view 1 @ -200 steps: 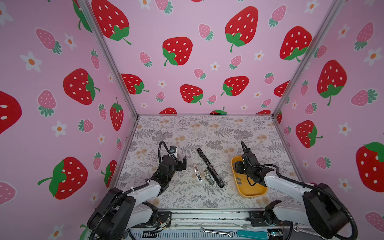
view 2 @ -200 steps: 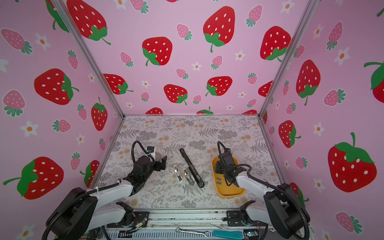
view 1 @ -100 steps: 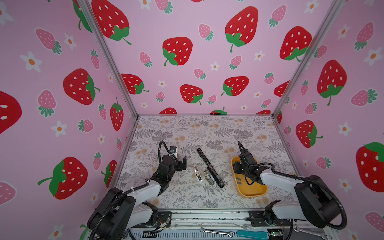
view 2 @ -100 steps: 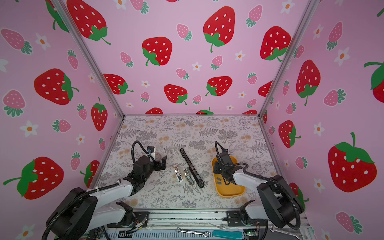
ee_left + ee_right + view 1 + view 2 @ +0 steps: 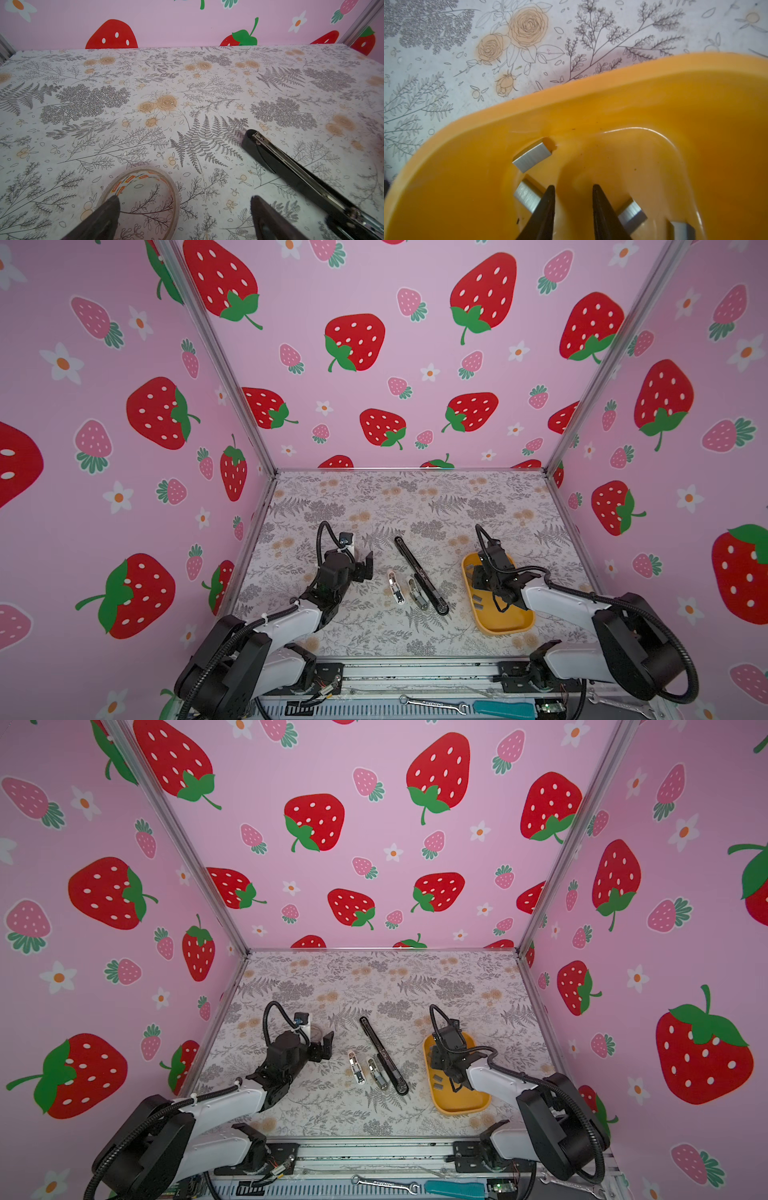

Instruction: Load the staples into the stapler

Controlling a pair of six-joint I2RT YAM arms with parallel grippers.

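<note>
- Since a second ago, the right gripper has been drawn slightly leftward over the far end of the orange tray and its jaws have been narrowed. The left arm has been left as it was.
- The right arm is stretched from its near-right base toward the far left, with the wrist bent down and the gripper pointed into the tray's far-left corner.
- The left arm is reached forward from the near-left base. The left gripper is held low over the table with its jaws spread wide and nothing between them.
- The staples are lying in the tray. Four strips are shown by the right wrist view, two of them partly hidden behind the fingers. Only bare tray floor is seen in the narrow gap between the tips.
- In both top views the strips are reduced to small grey flecks.
- The stapler, black and opened flat, is laid diagonally between the arms, with two small metallic pieces just left of its near end.
- A roll of clear tape is shown by the left wrist view; in a top view it is mostly hidden behind the gripper.
</note>
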